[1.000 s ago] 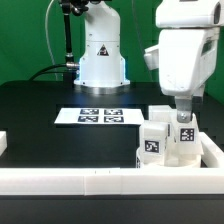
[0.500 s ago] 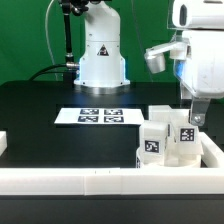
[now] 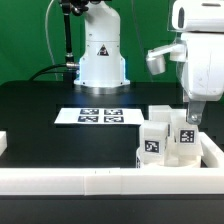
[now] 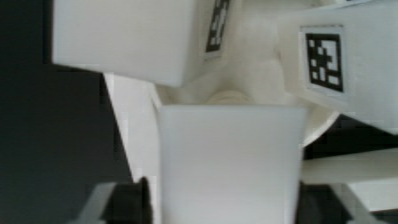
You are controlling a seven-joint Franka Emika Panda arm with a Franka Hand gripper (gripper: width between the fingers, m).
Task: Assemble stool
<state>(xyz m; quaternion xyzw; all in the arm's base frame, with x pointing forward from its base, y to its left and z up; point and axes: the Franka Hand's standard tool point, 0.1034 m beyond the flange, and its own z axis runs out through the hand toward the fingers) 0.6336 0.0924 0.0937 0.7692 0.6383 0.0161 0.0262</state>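
My gripper (image 3: 190, 116) hangs over a cluster of white stool parts at the front of the exterior view's right. In the wrist view the gripper (image 4: 226, 200) has a chunky white leg (image 4: 222, 160) filling the gap between its dark fingers (image 4: 111, 200), and it is closing on that leg. In the exterior view this leg (image 3: 184, 138) stands upright and shows a square tag. Two more tagged legs (image 3: 153, 140) (image 3: 160, 115) stand close beside it. The round seat disc (image 3: 143, 160) lies low under them, mostly hidden; its curved edge (image 4: 128, 110) shows in the wrist view.
The long white border rail (image 3: 100, 180) runs along the front, with a side wall (image 3: 212, 150) close to the parts on the exterior view's right. The marker board (image 3: 98, 116) lies mid-table. The arm's white base (image 3: 100, 50) stands behind it.
The arm's wrist housing has turned a little since a second ago. The legs look unmoved, and little has changed in the last half second.
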